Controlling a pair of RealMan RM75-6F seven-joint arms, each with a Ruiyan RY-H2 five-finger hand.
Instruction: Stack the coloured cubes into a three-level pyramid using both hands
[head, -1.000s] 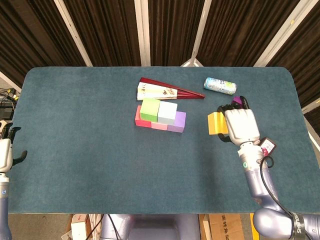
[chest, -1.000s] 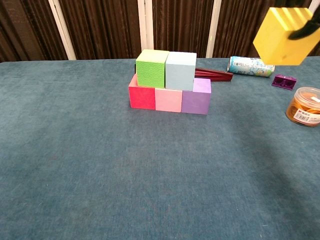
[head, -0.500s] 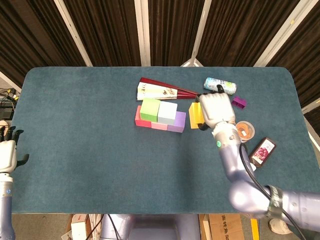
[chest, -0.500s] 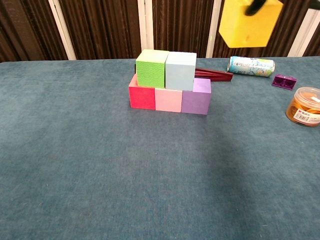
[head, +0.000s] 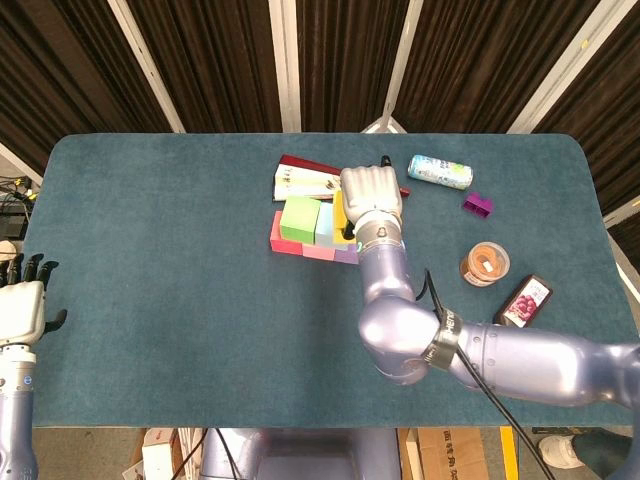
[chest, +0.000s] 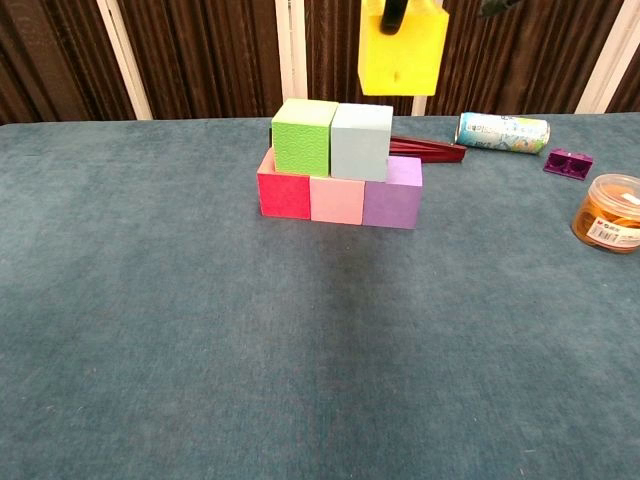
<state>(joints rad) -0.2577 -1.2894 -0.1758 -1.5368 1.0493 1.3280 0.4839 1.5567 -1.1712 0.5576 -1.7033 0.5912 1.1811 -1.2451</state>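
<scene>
While 5 cubes (chest: 338, 165) sit stacked, right hand (head: 370, 193) holds 1 yellow cube (chest: 403, 48).

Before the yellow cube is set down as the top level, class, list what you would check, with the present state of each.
1. Right hand holds the yellow cube: ok.
2. Base row complete, red cube, pink cube, purple cube side by side: ok.
3. Second level, green cube and light blue cube, seated together: ok.
4. Yellow cube centred over their seam: not ok, it hangs above the light blue cube.
5. Yellow cube level: cannot tell.
6. Left hand clear of the stack: ok, at the table's edge.
</scene>
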